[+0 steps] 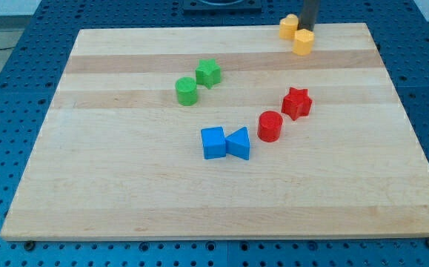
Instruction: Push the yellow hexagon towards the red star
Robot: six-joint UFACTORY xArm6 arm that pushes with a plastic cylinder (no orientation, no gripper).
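Two yellow blocks sit at the view's top right of the wooden board (pixel 125 200). The lower one is the yellow hexagon (pixel 303 42); the other yellow block (pixel 289 27) lies just up and left of it, touching or nearly touching. My tip (pixel 307 30) is at the dark rod's lower end, right behind the hexagon's top edge and beside the other yellow block. The red star (pixel 296 102) lies below the hexagon, about a quarter of the board's depth nearer the view's bottom.
A red cylinder (pixel 270 127) stands down-left of the red star. A blue cube (pixel 213 142) and a blue triangular block (pixel 238 143) touch near the middle. A green cylinder (pixel 187 90) and a green star-like block (pixel 208 73) sit at upper middle-left.
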